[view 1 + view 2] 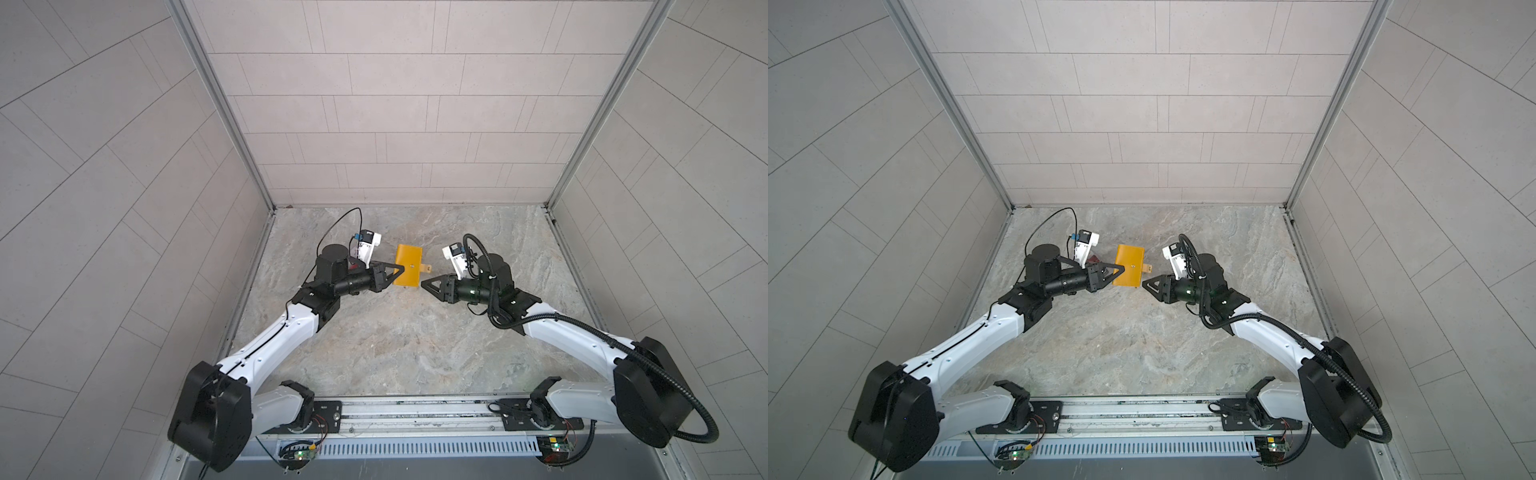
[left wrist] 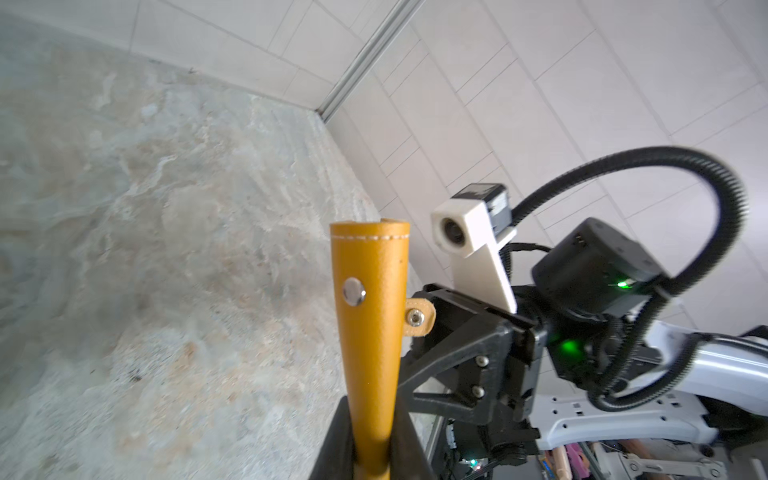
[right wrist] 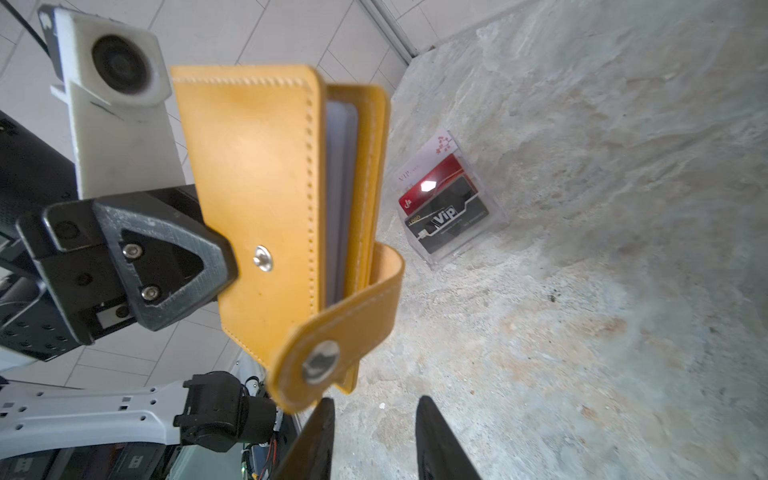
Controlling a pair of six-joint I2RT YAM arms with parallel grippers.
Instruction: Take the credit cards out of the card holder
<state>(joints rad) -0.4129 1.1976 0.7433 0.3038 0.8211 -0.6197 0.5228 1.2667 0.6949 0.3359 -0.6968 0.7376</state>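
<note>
Clamping holder (image 1: pixel 408 266) at its spine edge: left gripper (image 1: pixel 398 272), jaws tight on both covers.

Item 1, holder. Mustard-yellow booklet, held out over table (image 1: pixel 395 340), broad face up in both top views. The covers are slightly parted and bluish sleeves (image 3: pixel 341 187) show between them. What the sleeves carry cannot be told. Tab (image 3: pixel 332 336) is unsnapped and curls loose around the open edge, its snap disc facing the right wrist camera. The matching stud (image 3: pixel 263 258) sits bare on the cover.

Item 2, right gripper (image 3: pixel 376 401). Its 2 fingers (image 3: pixel 320 436) are apart with nothing between them. The tips are just short of the tab and not touching it. In both top views it points at the holder's tab side from the right.

Item 3, box (image 3: pixel 469 245). Clear plastic, resting on the table beyond the holder. It contains 3 cards (image 3: pixel 442 183), overlapped: whitish with pink blossom marks at the back, red in the middle, black with "Vip" print in front. Neither gripper touches the box.
</note>
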